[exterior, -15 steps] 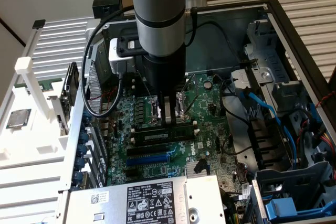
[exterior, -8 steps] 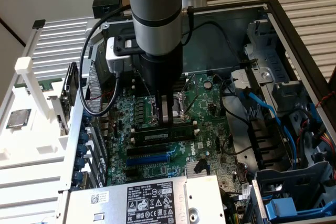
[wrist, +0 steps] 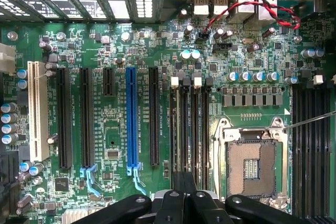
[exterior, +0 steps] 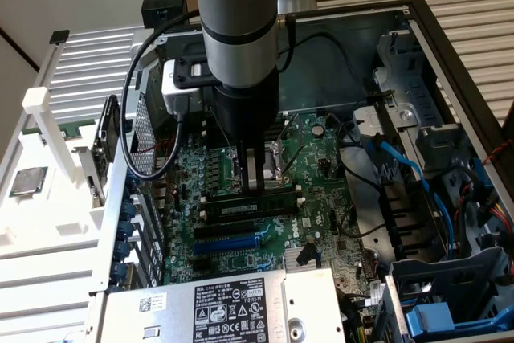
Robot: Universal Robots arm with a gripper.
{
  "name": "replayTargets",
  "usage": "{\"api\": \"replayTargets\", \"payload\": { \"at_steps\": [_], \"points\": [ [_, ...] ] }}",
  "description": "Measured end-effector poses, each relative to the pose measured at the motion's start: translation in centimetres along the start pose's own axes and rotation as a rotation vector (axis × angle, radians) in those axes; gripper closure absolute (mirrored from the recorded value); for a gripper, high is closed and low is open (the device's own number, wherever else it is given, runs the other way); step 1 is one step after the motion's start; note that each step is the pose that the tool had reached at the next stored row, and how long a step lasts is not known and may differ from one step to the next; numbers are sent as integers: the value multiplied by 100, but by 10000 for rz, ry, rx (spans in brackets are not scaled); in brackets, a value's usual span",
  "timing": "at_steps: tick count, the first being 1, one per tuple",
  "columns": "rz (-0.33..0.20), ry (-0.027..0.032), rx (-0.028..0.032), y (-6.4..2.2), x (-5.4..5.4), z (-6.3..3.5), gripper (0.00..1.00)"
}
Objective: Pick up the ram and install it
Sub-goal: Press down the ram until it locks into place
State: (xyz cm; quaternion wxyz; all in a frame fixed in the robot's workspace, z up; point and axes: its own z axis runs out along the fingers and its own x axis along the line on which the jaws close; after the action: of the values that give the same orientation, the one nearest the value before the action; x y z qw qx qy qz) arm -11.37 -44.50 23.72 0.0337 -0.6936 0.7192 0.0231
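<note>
One ram lay along a slot on the motherboard, and the gripper pressed straight down on its top edge, fingers closed together, apparently to seat it between the white clips.

A white slatted work surface carried an open computer case, which lay flat on it with its interior facing upward, the slats showing beyond the case toward the exterior view's right and far edge. On the exterior view's left, a white plastic fixture rested on the same surface just beside the case wall, with a white upright post rising from it. A square silver processor chip lay flat in a recess of that fixture, right beside the post.
</note>
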Motion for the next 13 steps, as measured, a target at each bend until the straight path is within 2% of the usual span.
{"api": "replayTargets", "payload": {
  "at_steps": [13],
  "points": [
    [-3,18,0,1,-16,25,90]
  ]
}}
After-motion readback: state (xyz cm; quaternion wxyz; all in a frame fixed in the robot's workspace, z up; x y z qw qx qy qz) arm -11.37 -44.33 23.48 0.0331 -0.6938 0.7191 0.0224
